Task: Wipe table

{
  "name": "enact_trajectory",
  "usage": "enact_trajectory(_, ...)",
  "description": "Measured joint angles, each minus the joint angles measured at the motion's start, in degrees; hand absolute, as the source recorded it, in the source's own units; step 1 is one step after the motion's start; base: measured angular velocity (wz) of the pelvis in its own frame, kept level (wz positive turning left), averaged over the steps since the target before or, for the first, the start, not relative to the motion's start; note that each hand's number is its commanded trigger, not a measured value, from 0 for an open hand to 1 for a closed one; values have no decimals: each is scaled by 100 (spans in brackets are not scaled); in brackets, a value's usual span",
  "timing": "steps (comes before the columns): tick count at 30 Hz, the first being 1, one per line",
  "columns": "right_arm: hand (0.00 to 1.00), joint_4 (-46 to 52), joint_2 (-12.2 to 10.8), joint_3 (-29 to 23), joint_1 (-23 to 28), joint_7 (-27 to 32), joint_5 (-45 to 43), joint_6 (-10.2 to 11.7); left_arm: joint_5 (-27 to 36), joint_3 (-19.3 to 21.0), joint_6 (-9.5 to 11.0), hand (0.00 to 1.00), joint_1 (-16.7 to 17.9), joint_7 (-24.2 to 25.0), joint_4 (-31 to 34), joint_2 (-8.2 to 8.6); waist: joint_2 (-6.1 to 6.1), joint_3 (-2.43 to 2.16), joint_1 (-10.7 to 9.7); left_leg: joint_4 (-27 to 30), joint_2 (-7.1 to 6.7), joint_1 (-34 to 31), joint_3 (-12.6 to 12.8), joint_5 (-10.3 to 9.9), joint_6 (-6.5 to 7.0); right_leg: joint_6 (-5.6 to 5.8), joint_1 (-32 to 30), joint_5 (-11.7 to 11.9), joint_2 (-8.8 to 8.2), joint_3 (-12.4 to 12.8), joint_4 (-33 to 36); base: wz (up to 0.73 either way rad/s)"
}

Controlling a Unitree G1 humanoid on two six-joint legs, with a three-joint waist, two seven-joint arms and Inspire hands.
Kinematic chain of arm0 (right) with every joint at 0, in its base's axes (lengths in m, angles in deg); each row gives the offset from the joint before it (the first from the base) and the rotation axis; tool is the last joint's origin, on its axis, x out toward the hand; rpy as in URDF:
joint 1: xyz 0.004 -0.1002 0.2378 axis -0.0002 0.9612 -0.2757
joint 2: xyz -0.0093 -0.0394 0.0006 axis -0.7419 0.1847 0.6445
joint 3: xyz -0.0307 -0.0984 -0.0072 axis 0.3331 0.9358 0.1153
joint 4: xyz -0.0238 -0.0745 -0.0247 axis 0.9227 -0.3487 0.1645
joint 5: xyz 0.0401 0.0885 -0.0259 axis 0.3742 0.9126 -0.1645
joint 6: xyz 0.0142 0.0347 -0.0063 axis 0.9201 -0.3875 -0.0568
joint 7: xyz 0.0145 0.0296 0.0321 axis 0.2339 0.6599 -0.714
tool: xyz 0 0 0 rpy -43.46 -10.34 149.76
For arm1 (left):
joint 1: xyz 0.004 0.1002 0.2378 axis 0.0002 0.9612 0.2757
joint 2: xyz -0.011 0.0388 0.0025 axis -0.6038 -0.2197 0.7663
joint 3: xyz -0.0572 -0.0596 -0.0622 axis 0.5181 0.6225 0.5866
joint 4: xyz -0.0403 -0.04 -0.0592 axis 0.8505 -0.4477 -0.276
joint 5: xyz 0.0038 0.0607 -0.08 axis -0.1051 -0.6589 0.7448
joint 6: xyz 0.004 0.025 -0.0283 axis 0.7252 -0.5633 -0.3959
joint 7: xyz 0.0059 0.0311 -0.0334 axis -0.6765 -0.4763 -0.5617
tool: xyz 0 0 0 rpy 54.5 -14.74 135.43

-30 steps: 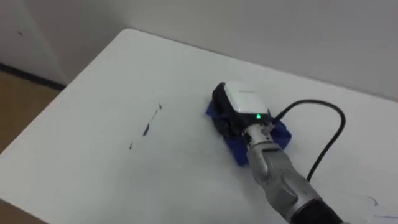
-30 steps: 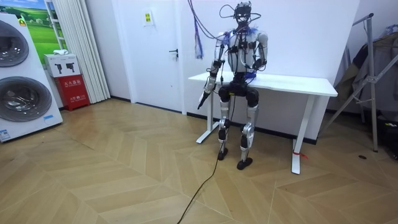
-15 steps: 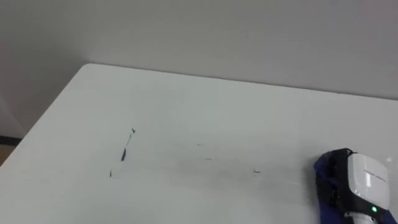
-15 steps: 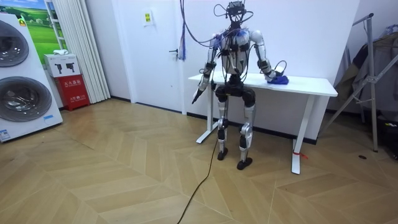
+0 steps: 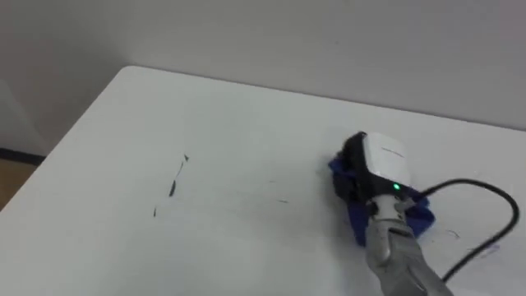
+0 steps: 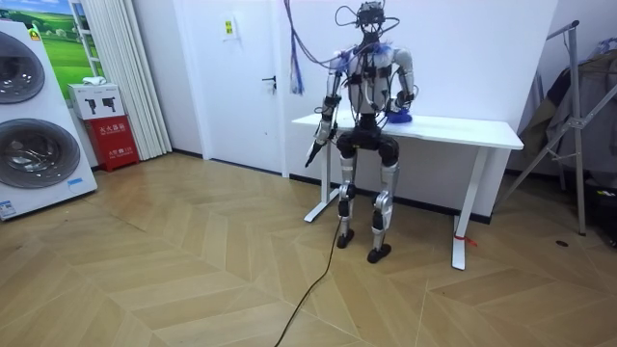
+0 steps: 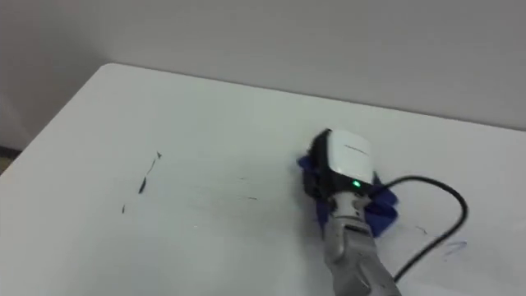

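Mid-wipe. Right hand (image 5: 374, 164) sits on top of one blue cloth (image 5: 417, 215), which lies bunched up on the one table (image 5: 246, 115). Can't tell if it clamps the cloth. Left hand (image 6: 313, 152) hangs well off the cloth, state unreadable. Three dark marks (image 5: 173, 186) sit well left of the cloth. Next move is probably a pressed sweep left over them.

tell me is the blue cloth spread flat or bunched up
Bunched up: the blue cloth shows as a crumpled lump sticking out around the right hand on the table.
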Motion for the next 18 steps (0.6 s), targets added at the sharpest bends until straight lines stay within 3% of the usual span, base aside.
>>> enact_trajectory(1, 100, -1, 0, -1, 8, -40, -29, 1, 0, 42, -6, 0, 36, 5, 20, 15, 1, -1, 42, -1, 0, 1, -14, -3, -1, 4, 8, -3, 1, -10, 1, 21)
enact_trajectory(3, 100, -6, 75, -53, 30, -61, -75, 13, 1, 57, -76, 0, 160, 34, 221, 98, 19, 102, 39, -11, -3, -63, -98, -3, 2, 6, -2, -3, -6, -62, -9, 8)
enact_trajectory(7, 100, -342, 82, -403, 394, 418, -282, 637, 3, 198, -71, 0, 302, 50, 228, 111, 58, 95, -239, 5, -16, 6, -131, -2, 12, 9, 98, -4, -37, -147, -45, 13)
enact_trajectory(9, 100, -440, 163, -759, 968, 928, -421, 951, -31, 397, -23, 0, 345, 48, 196, 38, 47, 20, -384, -3, -44, 126, -120, -35, 37, 46, 264, -28, -60, -153, -96, 4)
enact_trajectory(10, 100, -440, 200, -887, 1141, 1058, -424, 1033, -55, 477, -13, 0, 348, 48, 179, 27, 41, 8, -449, 11, -50, 157, -123, -53, 46, 55, 308, -33, -68, -154, -94, 0)
enact_trajectory(12, 100, -440, 421, -1415, 1914, 1625, -310, 1209, -69, 831, 32, 0, 510, 26, 183, -38, 2, -116, -615, 6, -89, 244, -123, -89, 74, 95, 392, -76, -114, -108, -65, -9)
enact_trajectory(13, 100, -444, 453, -1563, 2067, 1715, -274, 1226, -85, 899, 38, 0, 541, 8, 188, -57, -11, -140, -658, 11, -100, 264, -127, -97, 78, 102, 419, -80, -117, -90, -81, -12)
enact_trajectory(15, 100, -645, 535, -2113, 2368, 1929, -73, 1280, -106, 1052, 47, 0, 645, -21, 229, -89, -24, -149, -863, 55, -134, 357, -122, -131, 90, 137, 506, -105, -140, -9, -87, -7)
enact_trajectory(18, 100, -903, 597, -2397, 2393, 1968, 250, 1304, -104, 1050, 126, 0, 589, -16, 243, -100, -29, -151, -926, 61, -141, 423, -42, -134, 102, 195, 527, -136, -168, 43, -68, -12)
